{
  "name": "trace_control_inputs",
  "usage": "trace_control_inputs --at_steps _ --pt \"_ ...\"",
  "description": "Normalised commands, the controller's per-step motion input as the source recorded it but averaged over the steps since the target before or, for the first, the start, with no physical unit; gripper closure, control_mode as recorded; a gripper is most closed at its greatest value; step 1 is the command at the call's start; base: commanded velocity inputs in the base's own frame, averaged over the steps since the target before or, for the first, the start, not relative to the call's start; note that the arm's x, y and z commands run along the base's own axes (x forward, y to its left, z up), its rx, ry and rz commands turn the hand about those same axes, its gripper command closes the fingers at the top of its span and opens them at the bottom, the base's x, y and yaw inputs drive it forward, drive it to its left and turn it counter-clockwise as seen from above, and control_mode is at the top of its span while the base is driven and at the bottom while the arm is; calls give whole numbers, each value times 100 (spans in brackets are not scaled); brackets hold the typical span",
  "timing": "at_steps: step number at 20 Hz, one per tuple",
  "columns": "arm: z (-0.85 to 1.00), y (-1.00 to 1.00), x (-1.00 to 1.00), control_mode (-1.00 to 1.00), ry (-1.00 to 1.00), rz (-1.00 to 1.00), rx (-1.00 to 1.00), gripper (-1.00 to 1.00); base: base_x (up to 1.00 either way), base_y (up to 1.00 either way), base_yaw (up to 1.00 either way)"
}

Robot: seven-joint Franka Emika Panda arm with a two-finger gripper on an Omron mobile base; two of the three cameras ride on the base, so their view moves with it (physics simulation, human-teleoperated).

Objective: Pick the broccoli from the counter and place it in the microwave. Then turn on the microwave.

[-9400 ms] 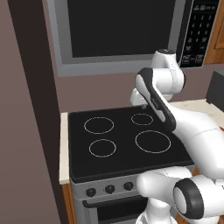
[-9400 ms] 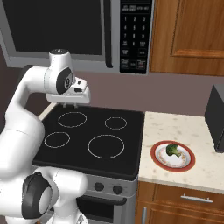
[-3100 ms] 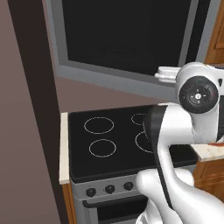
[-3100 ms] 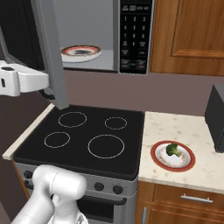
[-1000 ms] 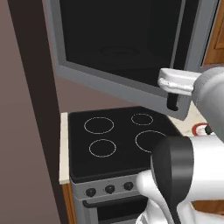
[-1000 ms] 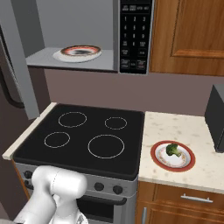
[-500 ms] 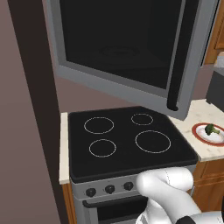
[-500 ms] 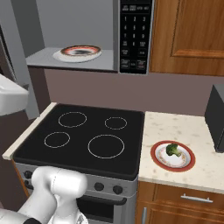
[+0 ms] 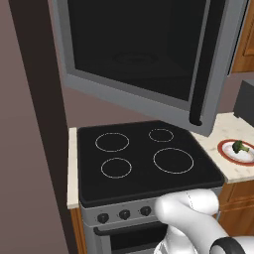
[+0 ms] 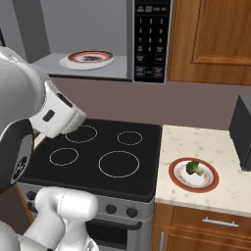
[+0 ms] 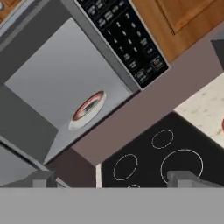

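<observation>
The broccoli (image 10: 194, 167) is a small dark-green floret lying on a red-rimmed white plate (image 10: 182, 182) on the beige counter (image 10: 206, 144), to the right of the cooktop. In the left base view the broccoli (image 9: 240, 147) is at the far right edge. The microwave (image 10: 152, 39) hangs above the stove with its door (image 9: 139, 54) swung wide open. A second red-rimmed plate (image 10: 89, 59) rests inside it. My gripper (image 11: 113, 178) is open, with its tips wide apart and nothing between them. It is well away from the broccoli and looks up at the microwave's cavity (image 11: 52, 78) and keypad (image 11: 127, 39).
The black cooktop (image 10: 98, 157) with white rings lies below the microwave. My white arm (image 10: 34, 122) looms over its left side. The open door's black handle (image 9: 203, 64) juts out over the stove. A dark box (image 10: 243, 132) stands on the counter's right end, under wooden cabinets (image 10: 215, 34).
My hand has left the door's handle and swung away to the left. The arm now looms large at the left of the right base view. The door stays open.
</observation>
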Motion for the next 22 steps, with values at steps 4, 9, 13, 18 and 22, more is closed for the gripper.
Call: trace_control_inputs --at_steps 4,9,13,18,22 --pt "-37 -20 79 -100 0 13 28 -100 0 0 0" --pt "-26 -16 73 -100 0 13 23 -100 0 0 0" --pt "-16 -1 59 -100 0 14 18 -100 0 0 0" --pt "-7 8 36 -100 0 18 15 -100 0 0 0" --pt "0 26 18 -100 0 20 13 -100 0 0 0"
